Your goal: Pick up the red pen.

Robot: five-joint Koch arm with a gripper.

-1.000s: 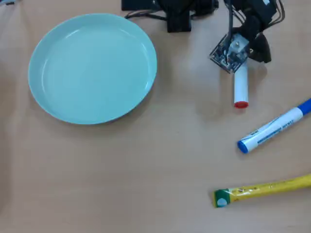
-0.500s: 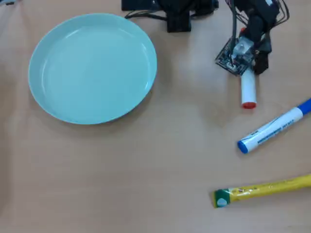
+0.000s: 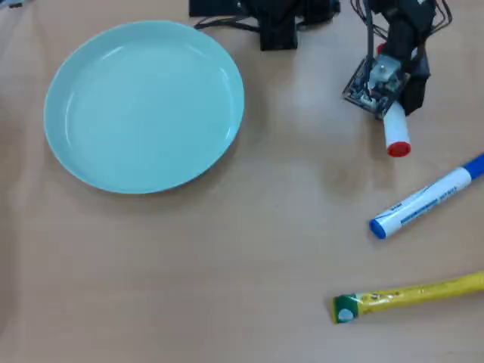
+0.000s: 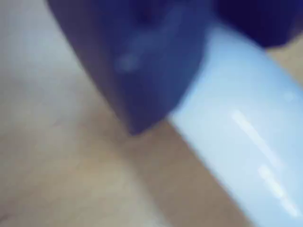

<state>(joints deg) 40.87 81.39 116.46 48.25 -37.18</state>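
- The red pen (image 3: pixel 395 133) lies on the table (image 3: pixel 265 249) at upper right of the overhead view, red end toward the blue marker (image 3: pixel 426 198); its upper barrel is hidden under the gripper (image 3: pixel 389 102).
- Wrist view: a dark jaw sits right against the glossy white barrel (image 4: pixel 246 142). The pincer is clamped.
- Judgement: light, stiff, slick, prone to roll. Grip across mid-barrel, not the cap.
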